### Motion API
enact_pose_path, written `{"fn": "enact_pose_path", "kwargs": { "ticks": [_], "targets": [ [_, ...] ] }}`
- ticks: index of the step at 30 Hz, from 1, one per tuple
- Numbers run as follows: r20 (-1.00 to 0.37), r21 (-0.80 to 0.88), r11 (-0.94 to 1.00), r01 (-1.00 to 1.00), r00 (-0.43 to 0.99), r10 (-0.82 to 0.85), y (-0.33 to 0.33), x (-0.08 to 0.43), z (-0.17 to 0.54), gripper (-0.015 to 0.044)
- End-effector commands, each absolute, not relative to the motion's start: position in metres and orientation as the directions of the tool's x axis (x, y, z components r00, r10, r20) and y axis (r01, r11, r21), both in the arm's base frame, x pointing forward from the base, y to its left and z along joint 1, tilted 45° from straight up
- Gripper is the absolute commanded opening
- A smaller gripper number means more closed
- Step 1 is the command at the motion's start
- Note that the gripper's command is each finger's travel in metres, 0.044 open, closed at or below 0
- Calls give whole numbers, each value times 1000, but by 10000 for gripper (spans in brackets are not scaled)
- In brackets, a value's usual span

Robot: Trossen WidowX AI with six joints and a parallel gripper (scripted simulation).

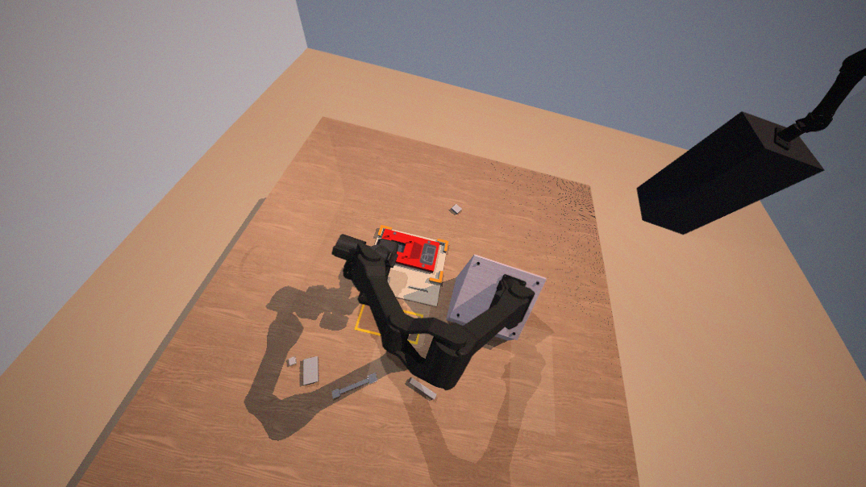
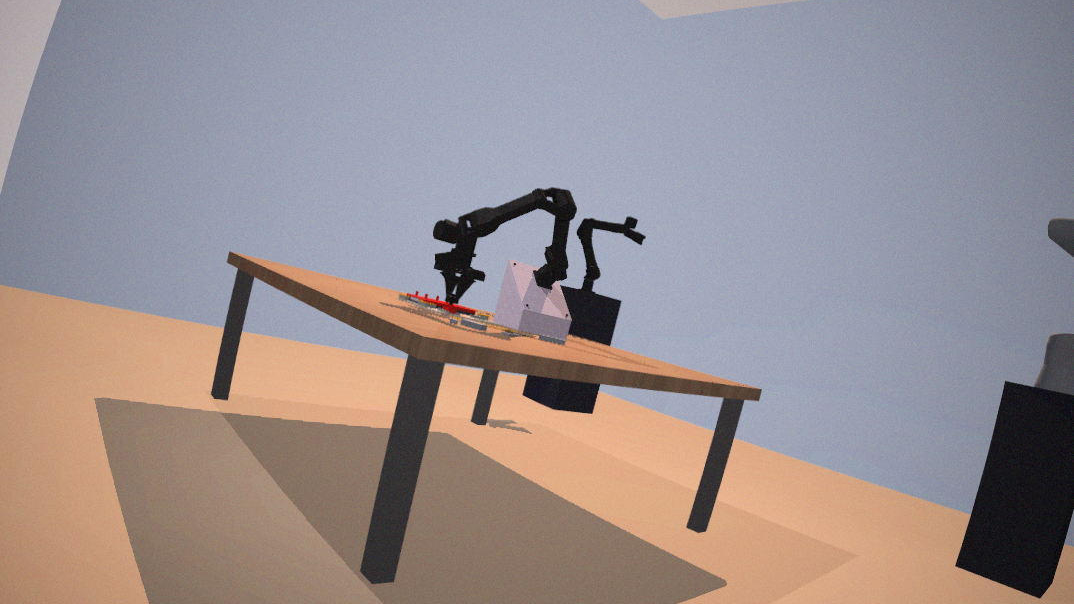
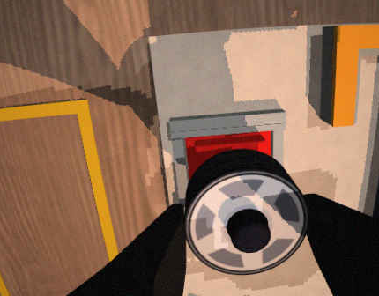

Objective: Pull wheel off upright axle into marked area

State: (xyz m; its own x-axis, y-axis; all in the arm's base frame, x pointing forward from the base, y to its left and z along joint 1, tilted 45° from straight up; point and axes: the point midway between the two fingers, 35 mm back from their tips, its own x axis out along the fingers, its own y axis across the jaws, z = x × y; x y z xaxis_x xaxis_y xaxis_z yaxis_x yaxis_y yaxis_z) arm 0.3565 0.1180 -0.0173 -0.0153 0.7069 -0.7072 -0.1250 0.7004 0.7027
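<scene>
Showing between the two black fingers of the gripper [image 1: 386,252] [image 2: 452,301] [image 3: 245,212], the wheel [image 3: 283,233] is gripped from opposite sides — the fingers stand partway open, held apart by its width. The wheel's pale spoked face points toward the wrist camera, and its black tyre surrounds the side wall. It lies directly at the fingertips, on the gripper's centreline; a dark round centre is visible within the face, though how far the wheel sits along the axle cannot be determined. Beyond it, a small red surface [image 3: 230,142] shows within a grey frame [image 3: 226,124] on the pale board [image 1: 418,293] [image 3: 265,57]. Grey markings appear on the larger red panel [image 1: 411,251] [image 2: 427,301] — too small in the top view to be read as writing or a brand. Orange corner pieces [image 1: 440,276] [image 3: 345,79] stand on the board around that panel. The marked area [image 1: 368,330] [image 3: 97,176], outlined in yellow on the wooden table [image 1: 543,392] [image 2: 594,359], lies beside the board; the wheel is outside it. The arm's foot rests on a pale lilac block [image 1: 476,289] [image 2: 510,306] near the board. In the exterior view, the gripper points downward at the board assembly, with the wheel itself indistinct.
</scene>
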Motion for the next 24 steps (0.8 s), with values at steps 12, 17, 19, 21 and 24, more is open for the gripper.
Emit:
{"fn": "enact_pose_path", "kwargs": {
  "ticks": [12,17,19,21,24],
  "targets": [
    [-706,703,700,-125,-10,708,112,358,-12,0],
    [-706,703,700,-124,-9,708,111,358,-11,0],
    [-706,703,700,-124,-9,708,111,358,-10,0],
    [-706,703,700,-124,-9,708,110,358,-10,0],
    [-706,704,700,-124,-9,708,109,358,-9,0]
  ]
}}
